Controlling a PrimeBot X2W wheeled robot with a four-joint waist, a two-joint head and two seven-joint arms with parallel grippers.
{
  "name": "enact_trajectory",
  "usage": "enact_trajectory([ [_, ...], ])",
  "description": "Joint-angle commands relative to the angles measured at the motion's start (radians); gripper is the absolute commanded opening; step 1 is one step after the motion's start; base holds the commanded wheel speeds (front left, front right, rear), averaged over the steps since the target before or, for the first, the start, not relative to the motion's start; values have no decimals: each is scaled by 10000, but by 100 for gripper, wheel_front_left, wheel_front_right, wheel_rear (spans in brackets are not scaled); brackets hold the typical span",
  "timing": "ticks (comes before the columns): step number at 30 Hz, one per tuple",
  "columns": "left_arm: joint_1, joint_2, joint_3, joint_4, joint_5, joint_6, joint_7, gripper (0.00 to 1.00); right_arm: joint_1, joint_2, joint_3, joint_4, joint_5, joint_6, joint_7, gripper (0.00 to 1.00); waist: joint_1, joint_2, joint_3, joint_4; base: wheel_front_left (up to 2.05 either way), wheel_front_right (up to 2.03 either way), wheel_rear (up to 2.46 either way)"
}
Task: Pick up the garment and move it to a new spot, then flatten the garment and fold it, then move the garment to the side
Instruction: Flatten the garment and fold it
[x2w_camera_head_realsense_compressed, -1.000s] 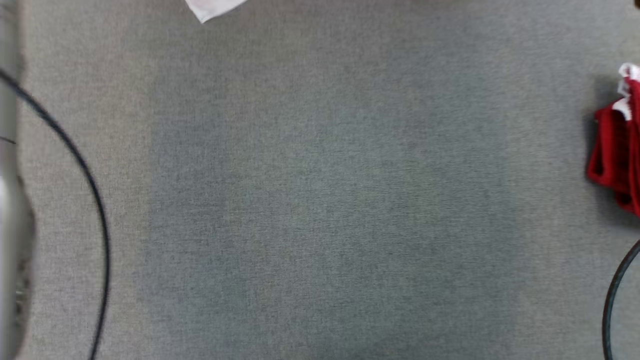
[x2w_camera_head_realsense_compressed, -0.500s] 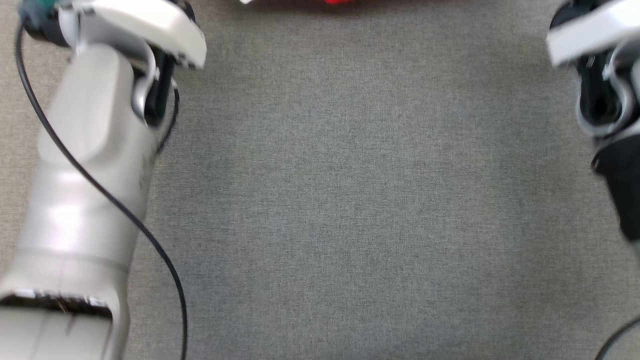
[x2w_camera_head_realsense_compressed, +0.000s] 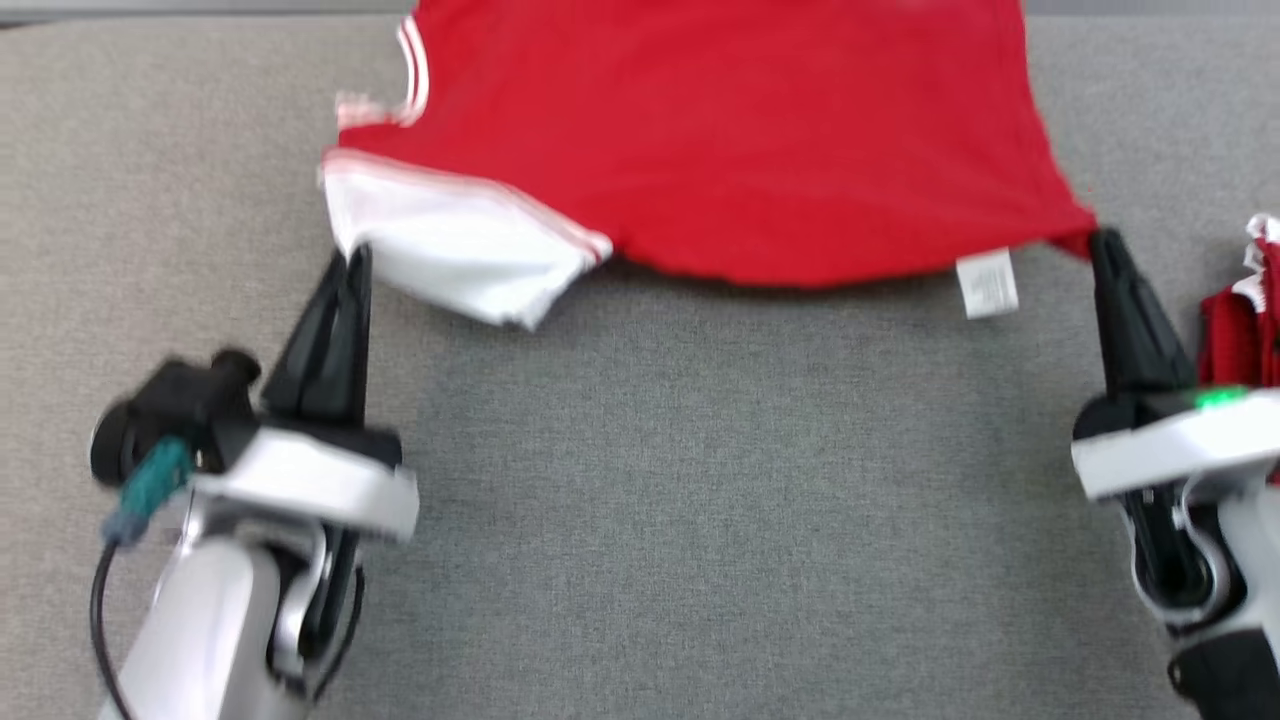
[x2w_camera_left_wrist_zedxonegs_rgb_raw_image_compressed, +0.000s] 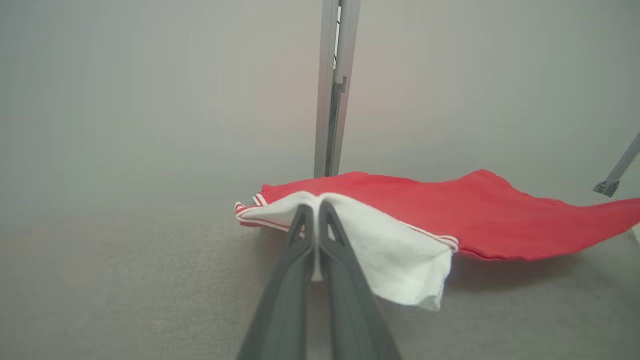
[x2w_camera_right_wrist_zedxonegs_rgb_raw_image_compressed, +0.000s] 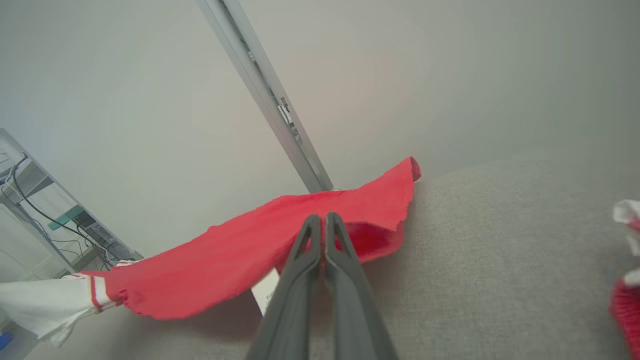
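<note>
Since half a second ago the head camera has swung forward. The garment (x2w_camera_head_realsense_compressed: 720, 150), then a red sliver at the top edge, now spans the upper part of the head view, and both arms have come down and outward with it. In that view it stretches across the far side of the grey table (x2w_camera_head_realsense_compressed: 700, 500), its near edge pulled taut. The left gripper (x2w_camera_head_realsense_compressed: 352, 258) meets the white sleeve (x2w_camera_head_realsense_compressed: 450, 250), and the right gripper (x2w_camera_head_realsense_compressed: 1098, 240) meets the red hem corner beside a small white label (x2w_camera_head_realsense_compressed: 987, 283). A second red piece (x2w_camera_head_realsense_compressed: 1240, 330) lies apart at the right edge. In the left wrist view the two dark fingers are pressed together with a sliver of white cloth between their tips, so they are clamped on the sleeve, and a shadow shows the near edge held off the table. A metal post (x2w_camera_left_wrist_zedxonegs_rgb_raw_image_compressed: 334, 90) stands behind. In the right wrist view the fingers are likewise together, pinching the hem, and the cloth sags away toward the sleeve. The garment looks light, thin and limp, so it should drape and fold on itself wherever it is unsupported. Corners, hem and sleeve ends are the sensible holds, spread wide so that tension keeps it flat. A pinch this shallow on the sleeve could slip if the grippers pull further apart.
</note>
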Motion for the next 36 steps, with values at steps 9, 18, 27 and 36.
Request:
enact_trajectory([
  [9, 3658, 437, -35, -3105, -275, 1035, 1714, 0, 2959, 210, -928, -1020, -880, 20, 772, 0, 0, 0, -1193, 214, 0, 0, 0],
  [18, 6092, 1055, -250, -4714, -477, 1546, 3466, 0, 5471, 988, -2288, -2473, -2143, 20, 2524, 0, 0, 0, -1969, 347, 0, 0, 0],
  [27, 7415, 1992, -305, -6219, -642, 1717, 5226, 0, 7276, 2013, -3665, -4130, -3050, 20, 4176, 0, 0, 0, -2242, 481, 0, 0, 0],
  [36, 7414, 2335, 21, -6411, -810, 1760, 5697, 0, 7490, 2438, -3929, -4916, -3310, 20, 4855, 0, 0, 0, -2085, 300, 0, 0, 0],
])
